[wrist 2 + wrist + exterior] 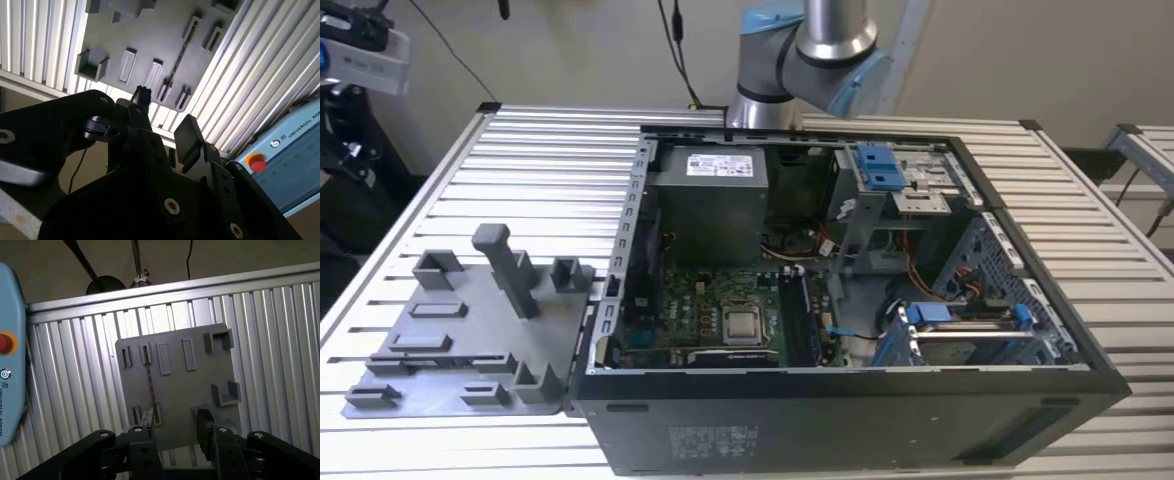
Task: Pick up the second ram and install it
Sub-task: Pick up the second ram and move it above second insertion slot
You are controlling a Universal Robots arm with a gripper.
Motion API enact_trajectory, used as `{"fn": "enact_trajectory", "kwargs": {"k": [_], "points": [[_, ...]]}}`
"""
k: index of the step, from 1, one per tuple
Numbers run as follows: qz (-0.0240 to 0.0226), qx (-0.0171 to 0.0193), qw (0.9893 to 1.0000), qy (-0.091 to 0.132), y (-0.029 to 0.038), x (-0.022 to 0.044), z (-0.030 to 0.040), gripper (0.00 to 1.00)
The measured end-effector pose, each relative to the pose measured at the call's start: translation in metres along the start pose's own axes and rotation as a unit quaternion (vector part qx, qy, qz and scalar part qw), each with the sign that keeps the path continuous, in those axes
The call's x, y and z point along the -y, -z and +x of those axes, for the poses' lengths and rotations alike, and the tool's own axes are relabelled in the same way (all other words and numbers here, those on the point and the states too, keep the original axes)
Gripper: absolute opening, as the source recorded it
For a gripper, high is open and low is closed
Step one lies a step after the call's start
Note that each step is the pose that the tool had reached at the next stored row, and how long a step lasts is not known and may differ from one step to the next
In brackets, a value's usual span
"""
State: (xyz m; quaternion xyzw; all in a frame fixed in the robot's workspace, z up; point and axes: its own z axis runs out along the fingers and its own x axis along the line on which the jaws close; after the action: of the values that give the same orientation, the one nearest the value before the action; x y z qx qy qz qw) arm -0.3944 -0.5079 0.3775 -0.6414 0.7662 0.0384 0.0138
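Observation:
The second ram [149, 385] is a thin dark stick standing on edge in the slots of the grey tray [195, 385]; in the second wrist view the ram [178, 61] shows as a narrow dark line on that tray [150, 35]. My gripper [174, 429] hangs well above the tray, open, with nothing between its black fingers [205, 424]. In the second wrist view the gripper [165, 117] is also open, its fingertips apart over the tray's edge. In the exterior view the tray [454, 340] lies at the left of the open computer case [854, 300].
The case holds a motherboard [720, 320], a grey power supply [707, 200] and blue drive brackets [881, 168]. The arm [807, 45] rises behind the case. A pendant with a red button [257, 164] lies on the slatted metal table [547, 160].

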Motion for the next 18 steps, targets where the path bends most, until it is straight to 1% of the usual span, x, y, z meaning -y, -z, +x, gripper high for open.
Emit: {"fn": "enact_trajectory", "kwargs": {"k": [1, 3, 4, 6, 8, 18], "points": [[0.0021, 0.0009, 1.0, 0.0, -0.0013, -0.001, 0.0003, 0.48], [0.0029, 0.0016, 1.0, 0.001, -0.0031, -0.0014, 0.0005, 0.48], [0.0029, 0.0013, 1.0, 0.001, -0.0036, -0.0014, 0.0005, 0.48], [0.0031, -0.0004, 1.0, 0.001, -0.0053, -0.0014, 0.0006, 0.48], [0.0021, -0.0018, 1.0, 0.001, -0.0072, -0.0013, 0.0008, 0.48], [0.002, -0.0018, 1.0, 0.001, -0.0168, -0.0009, 0.0015, 0.48]]}}
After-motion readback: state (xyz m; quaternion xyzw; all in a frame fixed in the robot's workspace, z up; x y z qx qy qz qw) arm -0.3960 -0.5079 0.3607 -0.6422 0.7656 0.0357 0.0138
